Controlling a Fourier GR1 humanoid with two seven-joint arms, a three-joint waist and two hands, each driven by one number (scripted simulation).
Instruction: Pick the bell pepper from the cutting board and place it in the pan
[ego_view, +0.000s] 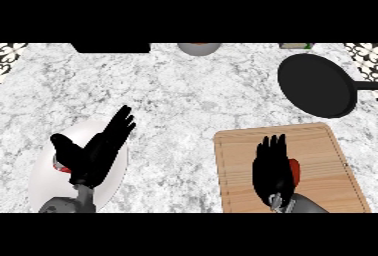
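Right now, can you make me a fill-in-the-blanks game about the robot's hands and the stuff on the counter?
1. The red bell pepper lies on the wooden cutting ____, partly hidden by the right hand.
2. The round black pan holds ____ so far.
3. The left hand shows above the white ____, fingers straight.
4. All these things are on a speckled marble ____.

Missing words: board; nothing; plate; counter
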